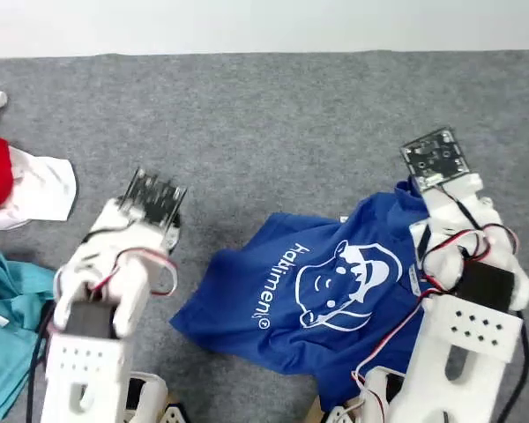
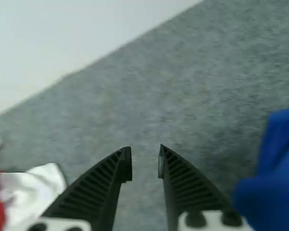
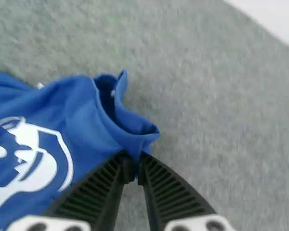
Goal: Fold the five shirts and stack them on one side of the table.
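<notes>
Okay, status from the console. The blue shirt (image 1: 317,300) lies print-up and rumpled on the grey table (image 1: 273,123), at about 5 o'clock from centre in the high view, with its lower edge running under my right arm.

The right gripper (image 3: 132,166) is clamped down on a small fold of blue cloth by the collar, right at the jaw tips. The left gripper (image 2: 144,163) hangs over bare felt at about 9 o'clock, jaws narrowly apart, holding nothing, close beside the blue shirt.

A white-and-red shirt (image 1: 31,189) sits at 9 o'clock and a teal shirt (image 1: 9,300) at 7 o'clock.

Risks as I judge them:
- The pinch is shallow. A quick pull could slide the cloth out of the tips.
- Dragging from one corner alone would probably bunch the shirt rather than flatten it; I need the left gripper on the far shoulder.
- Cloth under the right arm may catch and fight any lift.
- A low left approach could plough felt or push a wrinkle ahead of it.
</notes>
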`<state>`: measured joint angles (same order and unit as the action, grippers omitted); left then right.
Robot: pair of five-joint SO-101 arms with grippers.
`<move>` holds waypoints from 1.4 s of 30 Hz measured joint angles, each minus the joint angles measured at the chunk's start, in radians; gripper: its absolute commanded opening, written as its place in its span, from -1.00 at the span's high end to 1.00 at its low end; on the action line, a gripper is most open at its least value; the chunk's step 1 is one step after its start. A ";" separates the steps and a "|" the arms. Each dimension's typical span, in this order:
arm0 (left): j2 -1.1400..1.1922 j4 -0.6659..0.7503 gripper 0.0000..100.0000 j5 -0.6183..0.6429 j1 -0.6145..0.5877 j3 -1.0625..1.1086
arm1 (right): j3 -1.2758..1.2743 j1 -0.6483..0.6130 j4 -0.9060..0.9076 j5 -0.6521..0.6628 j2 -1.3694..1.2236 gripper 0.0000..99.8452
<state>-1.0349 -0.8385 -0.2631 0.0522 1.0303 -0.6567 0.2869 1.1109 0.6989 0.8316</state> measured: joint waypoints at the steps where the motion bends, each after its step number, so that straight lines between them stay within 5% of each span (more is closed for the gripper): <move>1: 0.060 0.000 0.78 0.025 0.025 -0.032 | -0.011 0.008 0.000 0.000 0.000 0.98; 13: 0.858 -0.038 0.79 0.091 0.267 -0.569 | -0.028 0.058 0.092 0.000 0.000 0.98; 32: 2.031 -0.847 0.58 0.043 0.370 -2.016 | -0.028 0.058 0.196 -0.044 0.000 0.98; 42: 2.231 -0.885 0.57 0.040 0.368 -2.246 | -0.028 0.058 0.196 -0.051 0.000 0.98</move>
<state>1.1960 -1.7238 -0.2232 0.4204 -1.2160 -0.6843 0.3452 1.3073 0.6483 0.8316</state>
